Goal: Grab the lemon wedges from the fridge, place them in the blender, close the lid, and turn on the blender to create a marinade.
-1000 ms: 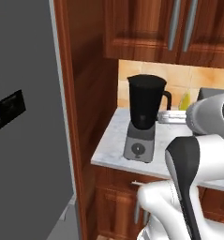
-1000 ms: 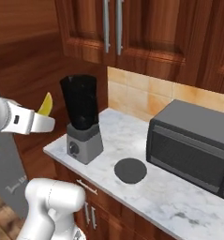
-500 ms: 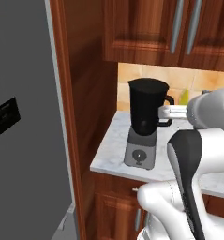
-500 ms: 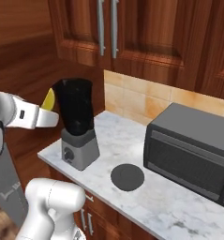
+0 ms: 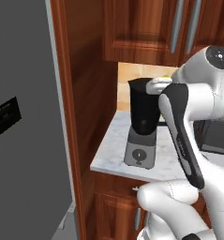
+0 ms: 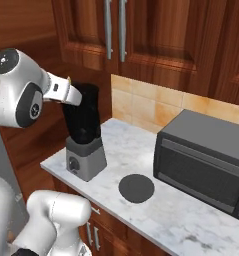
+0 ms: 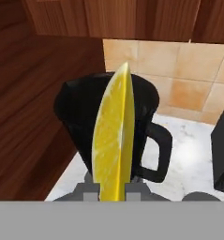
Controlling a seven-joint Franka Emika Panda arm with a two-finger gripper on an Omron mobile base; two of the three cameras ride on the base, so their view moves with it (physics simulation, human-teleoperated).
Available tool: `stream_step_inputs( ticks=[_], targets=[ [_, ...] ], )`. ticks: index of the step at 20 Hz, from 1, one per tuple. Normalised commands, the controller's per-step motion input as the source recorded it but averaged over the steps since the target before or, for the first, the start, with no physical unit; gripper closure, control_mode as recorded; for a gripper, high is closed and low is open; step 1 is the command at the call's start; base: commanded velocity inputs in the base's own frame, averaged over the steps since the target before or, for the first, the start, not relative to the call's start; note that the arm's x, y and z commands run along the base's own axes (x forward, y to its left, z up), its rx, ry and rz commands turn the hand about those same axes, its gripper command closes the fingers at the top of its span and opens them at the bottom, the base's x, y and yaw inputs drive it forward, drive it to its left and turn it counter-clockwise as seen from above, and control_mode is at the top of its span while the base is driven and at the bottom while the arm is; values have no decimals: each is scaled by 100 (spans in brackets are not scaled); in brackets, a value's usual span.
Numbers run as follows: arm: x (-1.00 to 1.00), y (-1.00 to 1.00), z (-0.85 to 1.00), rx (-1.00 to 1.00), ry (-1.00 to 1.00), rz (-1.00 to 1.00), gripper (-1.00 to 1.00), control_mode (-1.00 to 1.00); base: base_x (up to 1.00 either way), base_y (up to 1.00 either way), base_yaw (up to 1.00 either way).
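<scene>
With fridge (image 5: 24, 122) door shut at far left, blender (image 5: 142, 123) stands on marble counter (image 6: 191, 215) right of it, jar open. Gripper (image 7: 112, 190) fingers nearly closed, pinching a lemon wedge (image 7: 114, 140) upright in front of the jar, blender handle to its right. Lid (image 6: 136, 188) lies flat on counter right of blender; toaster oven (image 6: 203, 161) further right, against wall.

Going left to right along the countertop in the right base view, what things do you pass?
Blender → lid lying flat on the counter → toaster oven.
</scene>
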Motion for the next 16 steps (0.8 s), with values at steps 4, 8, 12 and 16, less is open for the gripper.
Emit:
stream_step_inputs(
  ticks=[4,8,12,16],
  targets=[
    [99,1,-4,0,11,9,100,-100,0,0,0],
    [91,0,0,0,5,4,100,-100,0,0,0],
    [92,0,-21,0,7,5,100,-100,0,0,0],
    [77,0,-54,-3,11,4,100,-100,0,0,0]
  ],
)
